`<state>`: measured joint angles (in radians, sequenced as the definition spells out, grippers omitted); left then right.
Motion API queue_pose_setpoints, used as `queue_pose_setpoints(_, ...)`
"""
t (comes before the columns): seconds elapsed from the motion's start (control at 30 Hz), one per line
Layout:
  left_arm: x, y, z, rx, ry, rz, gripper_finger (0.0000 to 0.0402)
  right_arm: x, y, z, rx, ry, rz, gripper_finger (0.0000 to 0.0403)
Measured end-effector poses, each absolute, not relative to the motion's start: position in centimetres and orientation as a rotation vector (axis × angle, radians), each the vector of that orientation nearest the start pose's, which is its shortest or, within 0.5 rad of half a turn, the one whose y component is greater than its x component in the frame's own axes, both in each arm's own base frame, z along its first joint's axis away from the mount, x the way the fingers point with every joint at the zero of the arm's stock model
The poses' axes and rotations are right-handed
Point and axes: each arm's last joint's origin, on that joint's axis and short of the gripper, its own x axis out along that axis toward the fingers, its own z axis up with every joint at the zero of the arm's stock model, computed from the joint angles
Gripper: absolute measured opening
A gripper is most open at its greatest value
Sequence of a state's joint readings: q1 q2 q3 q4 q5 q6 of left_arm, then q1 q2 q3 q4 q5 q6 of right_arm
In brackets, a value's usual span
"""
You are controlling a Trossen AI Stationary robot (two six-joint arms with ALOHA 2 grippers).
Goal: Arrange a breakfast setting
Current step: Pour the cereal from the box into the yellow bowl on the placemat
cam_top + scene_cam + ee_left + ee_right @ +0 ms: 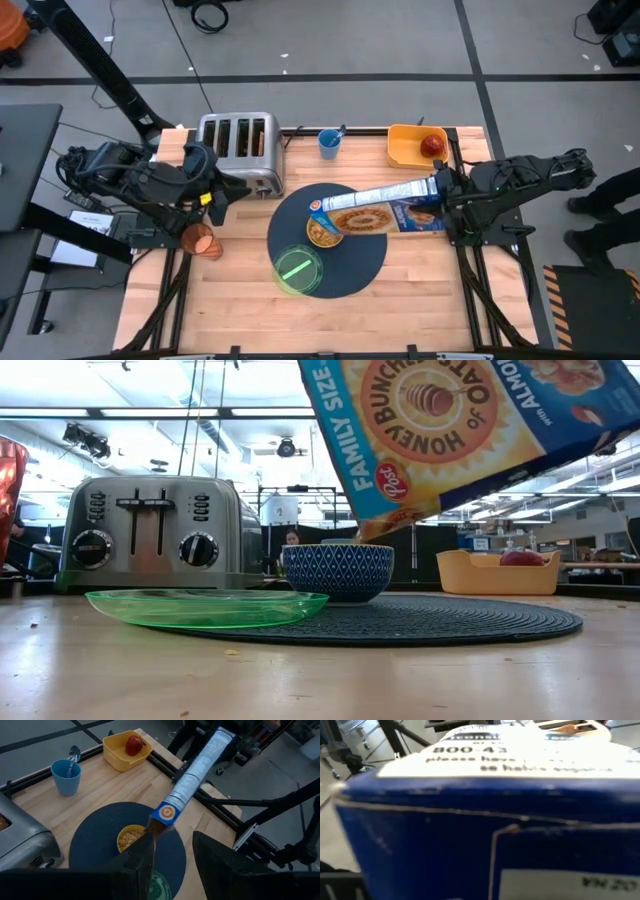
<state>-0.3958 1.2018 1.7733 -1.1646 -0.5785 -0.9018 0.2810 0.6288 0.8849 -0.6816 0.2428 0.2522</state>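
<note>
Bowl (323, 232) and plate (298, 270) sat on the mat (365, 262); right fingers (436, 187) clamped the box (385, 205), pouring; left fingers (207, 243) held nothing; apple (432, 145) remained

The table (240, 300) is light butcher-block wood, framed in black rails. Around it lies a grey floor (330, 35) crossed by dark seam lines, with black cables (205, 15) coiled at 12 o'clock and a yellow-and-black hazard strip (558, 300) at 4 o'clock. A dark desk (25, 150) stands at 9 o'clock. Looking level across the table, the room is a wide open workshop: long ceiling light strips (150, 412), hanging cords, metal stands and, far behind, a person seated at 12 o'clock (292, 538)
</note>
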Motion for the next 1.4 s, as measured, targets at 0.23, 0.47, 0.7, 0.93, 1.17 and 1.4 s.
queue_pose_setpoints(0.23, 17.3, -5.5, 49.1, -0.588, 0.313, 0.334, 0.0142, 11.1, 2.4, 32.0, 0.149, 0.385, -0.037, 0.0162)
queue_pose_setpoints(0.47, 17.3, -5.5, 49.8, -0.593, 0.259, 0.306, 0.0142, 10.1, 2.1, 30.3, 0.183, 0.275, -0.024, 0.0162)
queue_pose_setpoints(0.7, 17.2, -5.5, 50.4, -0.626, 0.203, 0.285, 0.0142, 8.6, 1.7, 28.1, 0.215, 0.209, -0.018, 0.0162)
queue_pose_setpoints(0.93, 17.3, -5.5, 51.2, -0.623, 0.137, 0.254, 0.0142, 7.2, 1.3, 26.8, 0.245, 0.117, 0.003, 0.0162)
queue_pose_setpoints(1.17, 17.5, -5.6, 52.7, -0.556, 0.003, 0.218, 0.0142, 5.7, 1.0, 27.4, 0.244, 0.002, 0.057, 0.0162)
queue_pose_setpoints(1.4, 17.6, -5.6, 53.9, -0.496, -0.100, 0.198, 0.0142, 4.5, 0.7, 28.4, 0.256, -0.143, 0.114, 0.0162)
